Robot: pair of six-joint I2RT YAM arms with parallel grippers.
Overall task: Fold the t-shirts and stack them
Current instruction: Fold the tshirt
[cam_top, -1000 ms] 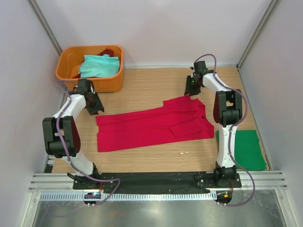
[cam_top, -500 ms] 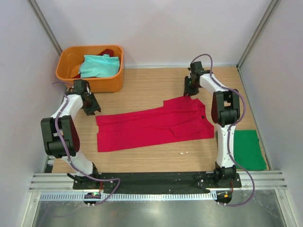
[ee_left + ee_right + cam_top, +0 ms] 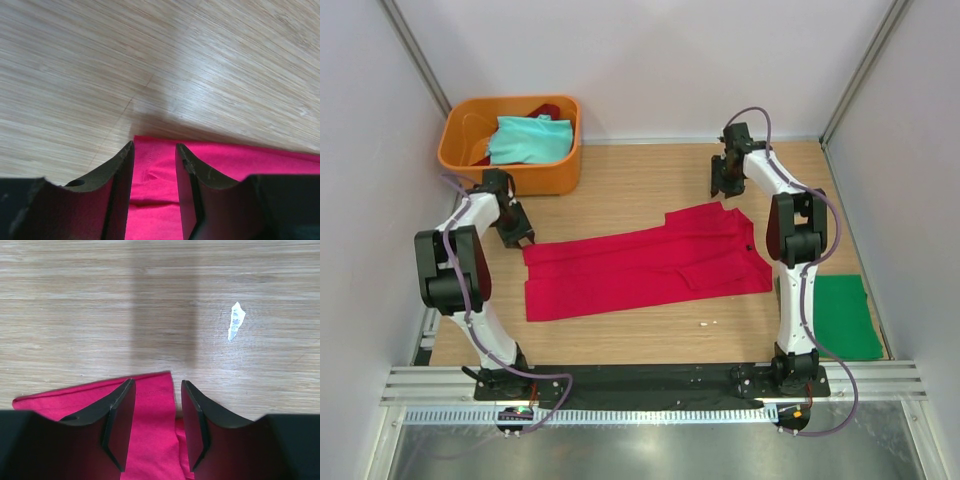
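Note:
A red t-shirt [image 3: 640,262] lies flat on the wooden table, folded into a long band. My left gripper [image 3: 521,238] is open at its far left corner; in the left wrist view the gripper [image 3: 154,147] has red cloth [image 3: 250,160] between its jaws, which do not pinch it. My right gripper [image 3: 720,190] is open at the far right corner; in the right wrist view the gripper [image 3: 157,384] straddles the shirt's corner [image 3: 150,430]. A folded green t-shirt [image 3: 845,315] lies at the right near edge.
An orange basket [image 3: 455,150] at the back left holds a teal shirt [image 3: 530,138] and a dark red one [image 3: 546,109]. A white scrap [image 3: 235,320] lies on the table beyond the right gripper. Another small white bit [image 3: 708,323] lies near the red shirt's front edge.
The left gripper has shifted slightly and now sits at the shirt's far left corner. The right gripper has barely moved over the far right corner. The shirt has not moved.

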